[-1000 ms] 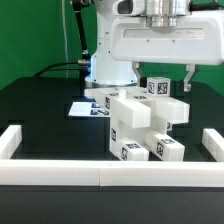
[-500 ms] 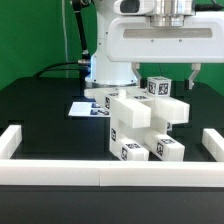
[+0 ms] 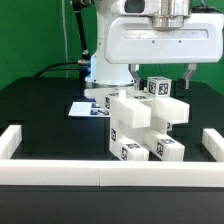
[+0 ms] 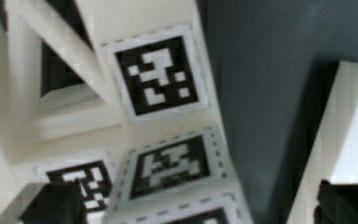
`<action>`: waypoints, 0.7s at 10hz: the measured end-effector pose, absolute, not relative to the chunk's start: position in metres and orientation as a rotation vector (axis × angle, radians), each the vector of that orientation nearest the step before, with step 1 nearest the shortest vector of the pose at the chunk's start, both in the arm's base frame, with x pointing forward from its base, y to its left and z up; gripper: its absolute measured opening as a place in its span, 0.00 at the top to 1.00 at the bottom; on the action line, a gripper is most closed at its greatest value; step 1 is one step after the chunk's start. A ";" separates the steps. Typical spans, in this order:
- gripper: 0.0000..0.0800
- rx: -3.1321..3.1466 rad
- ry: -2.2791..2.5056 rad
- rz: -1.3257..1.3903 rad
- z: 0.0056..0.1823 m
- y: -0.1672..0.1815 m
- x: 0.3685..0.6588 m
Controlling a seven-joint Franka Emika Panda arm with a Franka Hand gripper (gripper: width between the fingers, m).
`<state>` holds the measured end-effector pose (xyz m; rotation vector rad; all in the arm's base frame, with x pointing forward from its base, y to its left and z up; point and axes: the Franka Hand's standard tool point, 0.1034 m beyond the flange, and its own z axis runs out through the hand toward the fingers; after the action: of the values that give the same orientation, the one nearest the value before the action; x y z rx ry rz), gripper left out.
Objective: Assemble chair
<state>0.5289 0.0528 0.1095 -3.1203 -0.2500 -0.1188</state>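
1. The claw (image 3: 161,76) hangs wide open and empty over the back of the chair (image 3: 140,125), with one finger on each side of the top block (image 3: 160,88) and no contact showing.
2. The chair is a half-built cluster of white tagged blocks. It stands mid-counter, closer to the counter (image 3: 40,115) edge nearest the exterior camera, just behind the front rail (image 3: 100,176) and between the two side rails.
3. The marker board (image 3: 84,107) lies flat beside the cluster, toward the far edge, and plays no part in the grasp.
4. The step in hand looks like a turn in place around that top block.
5. Before lowering, centre the block between the jaws. The wrist view shows a tagged white face running between the dark fingertips (image 4: 43,205), apparently nearer one than the other.
6. Square the jaws to the block's flat sides so both pads meet it together; a skewed close would likely twist it.
7. Come straight down, since a sideways brush could shove the loose cluster.
8. Whether the block is already seated in the part below cannot be told, so lift gently at first.
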 end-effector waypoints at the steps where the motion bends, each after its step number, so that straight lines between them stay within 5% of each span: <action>1: 0.19 -3.118 -0.352 -0.117 0.109 0.052 0.529; 4: 0.19 -3.112 -0.487 -0.113 0.109 0.049 0.529; 5: 0.33 -3.112 -0.486 -0.113 0.109 0.049 0.529; 6: 0.33 -3.113 -0.482 -0.112 0.109 0.049 0.529; 7: 0.58 -3.118 -0.441 -0.112 0.109 0.049 0.529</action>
<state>0.5288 0.0489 0.1087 -3.1178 -0.4408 -0.1123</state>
